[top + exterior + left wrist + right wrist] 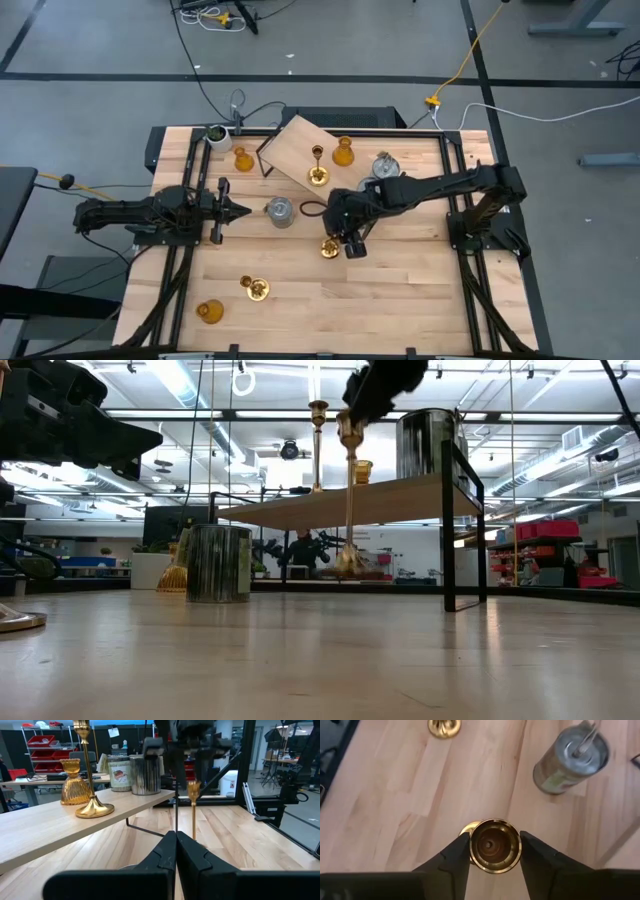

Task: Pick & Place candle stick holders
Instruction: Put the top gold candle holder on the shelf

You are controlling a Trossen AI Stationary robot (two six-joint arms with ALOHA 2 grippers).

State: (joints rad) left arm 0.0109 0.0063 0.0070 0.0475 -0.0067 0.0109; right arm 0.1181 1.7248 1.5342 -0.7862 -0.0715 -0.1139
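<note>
My right gripper (345,243) is shut on a slim brass candle stick holder (349,495) above the middle of the table. My left gripper (238,210) stands shut and level at the table's left, touching nothing. A raised wooden shelf (295,150) at the far side carries a brass stick (317,165) and an amber glass holder (343,152), both upright on their bases. A silver cylinder (385,165) stands by the shelf's right end. On the table stand another silver cylinder (280,212) and two amber holders (243,158) (209,311). A brass stick (255,288) stands upright on its base. My right gripper pinches the cup at the top of the brass stick (476,845) between its two fingers (454,856), one on each side of the rim. The fingers slant down from above and from the table's right. The stick hangs upright below them, its round base (348,565) lifted clear of the table.
A small white pot with a green plant (217,135) stands at the far left corner. The shelf's black metal legs (447,520) stand on the table. Bare wood lies along the near right part of the table (400,290).
</note>
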